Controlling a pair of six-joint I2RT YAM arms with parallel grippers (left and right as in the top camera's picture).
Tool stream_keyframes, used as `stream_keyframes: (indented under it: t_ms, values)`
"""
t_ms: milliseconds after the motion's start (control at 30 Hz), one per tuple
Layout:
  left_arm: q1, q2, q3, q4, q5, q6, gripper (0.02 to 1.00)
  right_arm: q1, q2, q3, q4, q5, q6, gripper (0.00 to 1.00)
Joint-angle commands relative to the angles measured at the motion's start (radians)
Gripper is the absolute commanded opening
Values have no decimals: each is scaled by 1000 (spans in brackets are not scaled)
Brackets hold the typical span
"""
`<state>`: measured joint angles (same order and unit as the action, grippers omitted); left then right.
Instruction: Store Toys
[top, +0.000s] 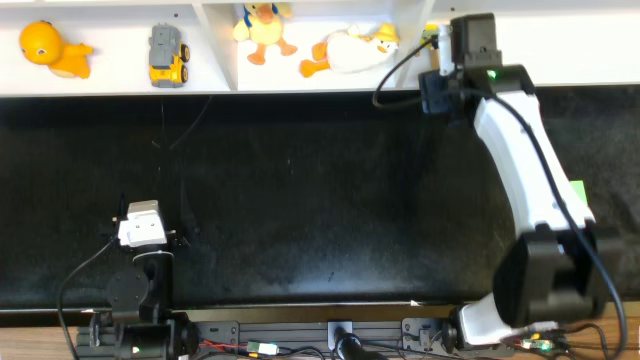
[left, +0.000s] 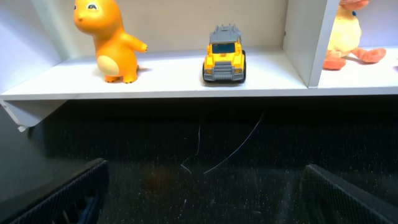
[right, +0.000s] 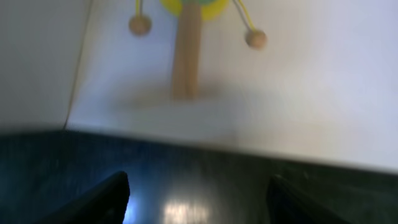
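Left gripper (left: 204, 186): jaws spread wide, nothing in them, sitting over black table mat (top: 320, 200) around 8 o'clock. Right gripper (right: 198, 196): also gaping and empty, up at 1 o'clock against white shelf (top: 120, 82). Right in front of it, wooden stick toy with yellow head and two beads on strings (right: 186, 56) lies in shelf bay. Next bay toward 12 o'clock: white plush duck lying down (top: 350, 50) and yellow plush duck (top: 265, 28). Bay at 11 o'clock: yellow-grey toy truck (top: 168, 55) and orange plastic dinosaur figure (top: 50, 48).
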<state>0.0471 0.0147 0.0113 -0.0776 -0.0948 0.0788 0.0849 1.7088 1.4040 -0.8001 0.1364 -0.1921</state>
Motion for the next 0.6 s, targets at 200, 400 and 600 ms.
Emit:
stream_keyframes:
  t_ms: [200, 400, 600]
  values:
    - [-3, -12, -3, 1, -11, 11, 998, -29, -384, -356, 14, 22, -7, 877]
    - [-3, -12, -3, 1, -12, 11, 998, -65, -575, -523, -38, 21, -6, 998]
    - [-3, -12, -3, 1, -12, 11, 998, -73, -616, -551, -66, 19, -6, 998]
